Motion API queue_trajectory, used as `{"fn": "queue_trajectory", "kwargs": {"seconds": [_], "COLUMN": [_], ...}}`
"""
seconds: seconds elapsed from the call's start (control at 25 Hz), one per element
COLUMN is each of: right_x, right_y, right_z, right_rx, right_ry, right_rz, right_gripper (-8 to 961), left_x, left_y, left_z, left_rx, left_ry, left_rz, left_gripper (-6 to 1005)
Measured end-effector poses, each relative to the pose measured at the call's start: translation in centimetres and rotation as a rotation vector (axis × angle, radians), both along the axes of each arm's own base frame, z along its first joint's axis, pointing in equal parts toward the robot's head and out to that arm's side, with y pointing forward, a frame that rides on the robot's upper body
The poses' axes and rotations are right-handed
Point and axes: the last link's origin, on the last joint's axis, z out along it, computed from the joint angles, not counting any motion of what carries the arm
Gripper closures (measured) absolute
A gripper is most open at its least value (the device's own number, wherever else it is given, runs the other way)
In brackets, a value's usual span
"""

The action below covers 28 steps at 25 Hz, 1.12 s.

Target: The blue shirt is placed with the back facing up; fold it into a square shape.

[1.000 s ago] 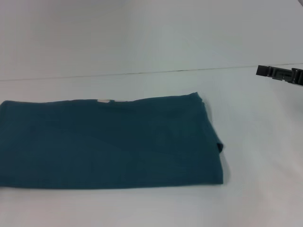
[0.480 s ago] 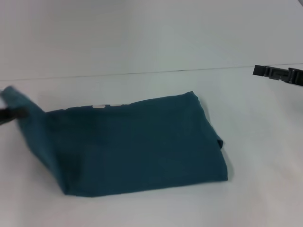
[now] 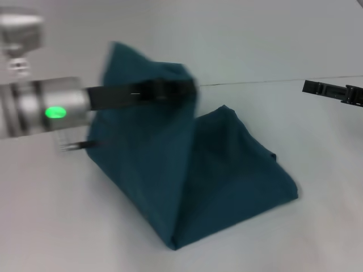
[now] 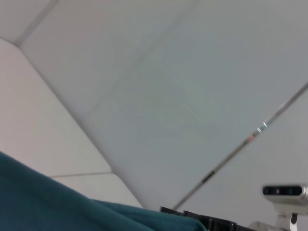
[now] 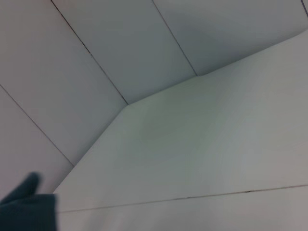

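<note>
Left gripper (image 3: 187, 89) lifted one blue shirt (image 3: 227, 170) end rightward.

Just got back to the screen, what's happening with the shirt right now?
The left gripper is shut on one end of the blue shirt and has it lifted off the white table, raised above the rest, which lies on the surface. The fold is under way, not finished. The right gripper hangs apart at the far right edge of the head view, touching nothing.
</note>
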Motion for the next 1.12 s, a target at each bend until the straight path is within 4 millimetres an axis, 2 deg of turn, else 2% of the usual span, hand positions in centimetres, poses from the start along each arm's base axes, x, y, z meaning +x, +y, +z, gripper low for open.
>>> {"fn": "queue_trajectory", "kwargs": {"seconds": [0.12,0.2,0.4,0.52,0.6,0.68,0.92,1.12], "right_x": [0.1,0.2,0.2,0.3,0.4,0.5,1.2,1.7], "right_y": [-0.2,-0.3,-0.4,-0.5,-0.6,-0.6,-0.8,-0.9], "right_z": [-0.2,-0.4,-0.9,-1.2,-1.3,-1.4,-1.3,-1.2], "right_rx": [-0.002,-0.007,-0.017,-0.026,-0.027,-0.028,-0.058,-0.094], "right_ry": [-0.004,-0.008,-0.02,-0.024,-0.026,-0.027,-0.003,0.006], "right_rz": [0.005,0.011,0.026,0.028,0.026,0.02,-0.023,-0.069], "right_gripper": [23,23,23,22,22,22,22,22], "left_x": [2.3,3.0,2.0,1.1,0.8,0.7,0.7,0.5], "left_y": [0.3,0.5,0.0,-1.1,-2.4,-2.7,-4.9,-5.6], "left_z": [-3.9,-6.0,-11.2,-12.8,-13.3,-13.2,-11.9,-10.1], "left_rx": [-0.034,-0.029,0.048,0.096,0.094,0.088,0.034,0.02], "left_ry": [-0.018,-0.016,0.003,0.013,-0.02,-0.034,-0.17,-0.225], "left_rz": [-0.028,-0.022,0.109,0.125,0.102,0.097,0.005,-0.077], "left_gripper": [975,976,970,965,962,959,718,546]}}
